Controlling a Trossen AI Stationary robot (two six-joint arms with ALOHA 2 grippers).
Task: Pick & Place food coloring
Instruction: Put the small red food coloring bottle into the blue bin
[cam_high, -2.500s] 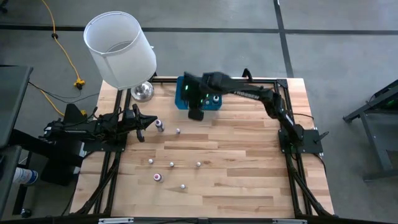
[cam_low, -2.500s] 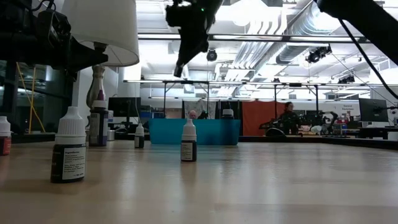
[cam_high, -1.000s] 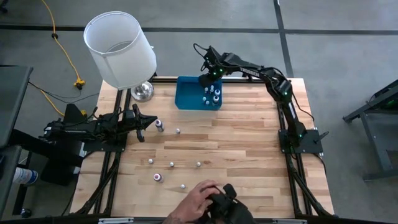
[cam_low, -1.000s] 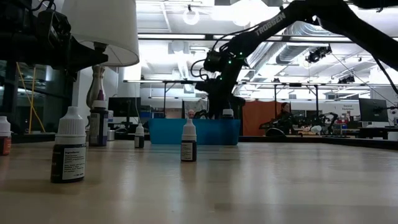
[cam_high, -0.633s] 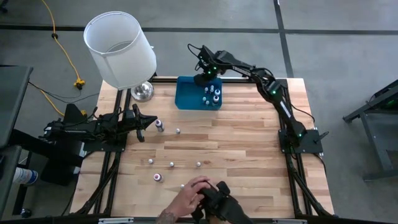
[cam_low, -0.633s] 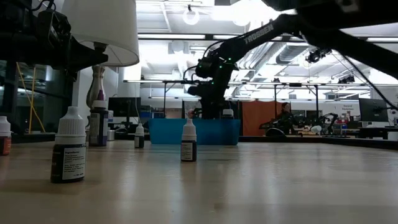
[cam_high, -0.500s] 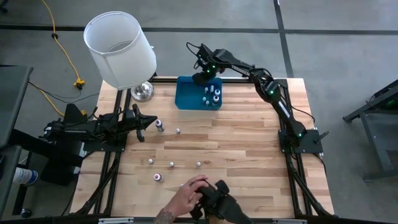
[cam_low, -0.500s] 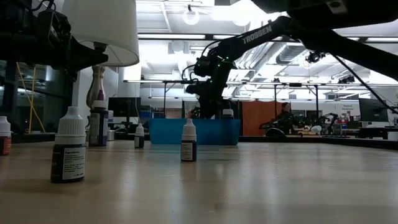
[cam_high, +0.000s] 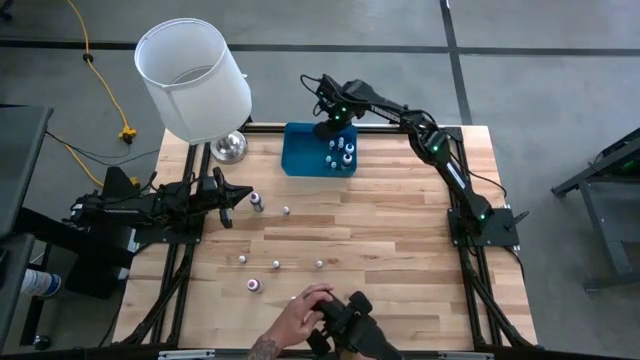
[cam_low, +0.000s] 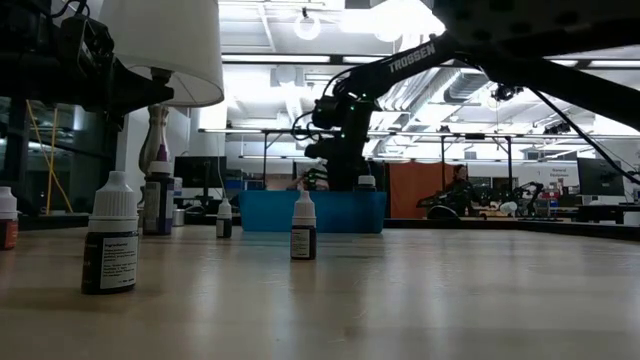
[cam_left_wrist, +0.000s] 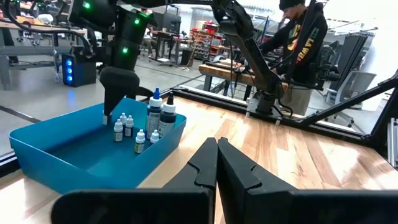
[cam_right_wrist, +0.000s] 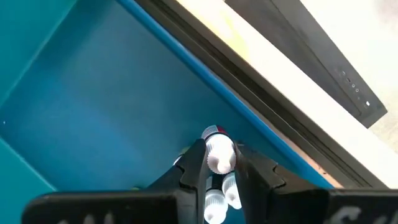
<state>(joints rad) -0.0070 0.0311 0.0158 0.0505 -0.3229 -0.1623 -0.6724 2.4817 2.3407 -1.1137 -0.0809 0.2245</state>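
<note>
Food coloring bottle (cam_right_wrist: 219, 154), white cap, sits between the right gripper (cam_right_wrist: 217, 165) fingers, which are closed on it just above the blue tray (cam_high: 300, 155) at the table's far edge; more small bottles stand clustered in the tray (cam_left_wrist: 135, 130), others stand loose on the wooden table (cam_high: 400, 250) near its middle and front.

Judgement: release step in hand; best to lower until the bottle base meets a bare patch of tray floor, clear of the standing cluster, then part the fingers slowly and lift straight up so nothing tips.

Left gripper (cam_left_wrist: 217, 163) parked at the table's left side, fingers pressed together, holding nothing.

Versus 2.5 s ago: right arm has swung from over the tray's near side to its far edge and dropped lower; a person's hand (cam_high: 305, 312) holding a dark object has come in at the table's front edge; loose bottles unmoved.
</note>
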